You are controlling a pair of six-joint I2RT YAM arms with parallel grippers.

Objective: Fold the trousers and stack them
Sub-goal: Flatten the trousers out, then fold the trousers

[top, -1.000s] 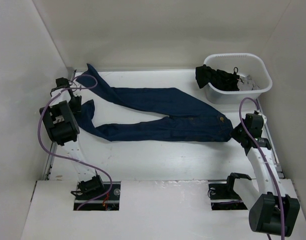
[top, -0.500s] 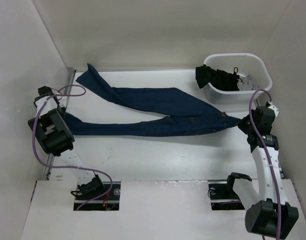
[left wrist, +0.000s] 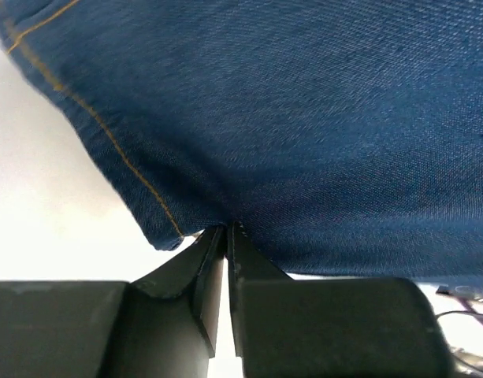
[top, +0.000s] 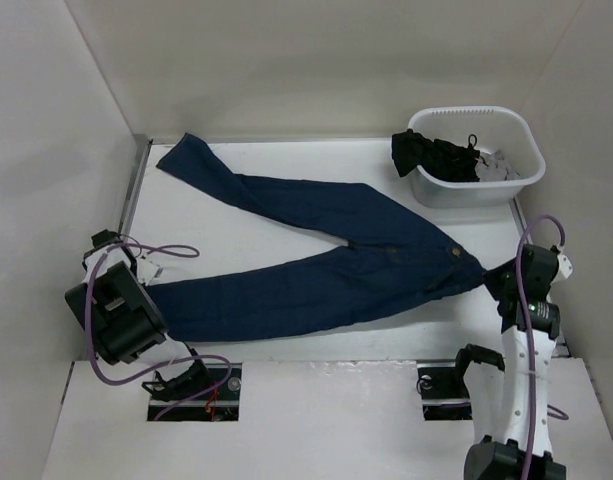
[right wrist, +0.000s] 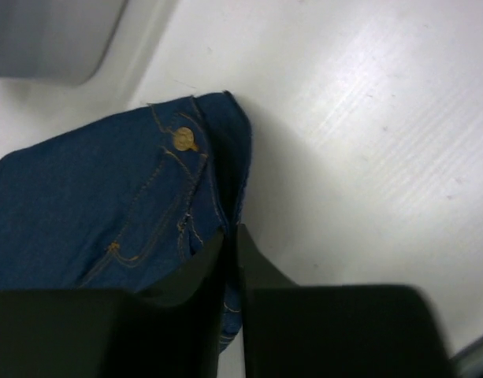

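White table (top: 241, 240), white walls (top: 336, 60); trousers (top: 386, 250) spread flat; basket (top: 466, 192) far-right corner.

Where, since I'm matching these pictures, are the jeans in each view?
Top external: jeans spread across mid-table, waist right.
Left wrist: fill the upper frame, hem in left gripper.
Right wrist: left side, waistband in right gripper.
Shared: white table.

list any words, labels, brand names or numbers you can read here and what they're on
No text can be read in any view.
Metal button on the jeans: any embossing is too blurred to read.
Tan waistband patch: too small to read.
White bits in the basket: too small to tell if they carry print.
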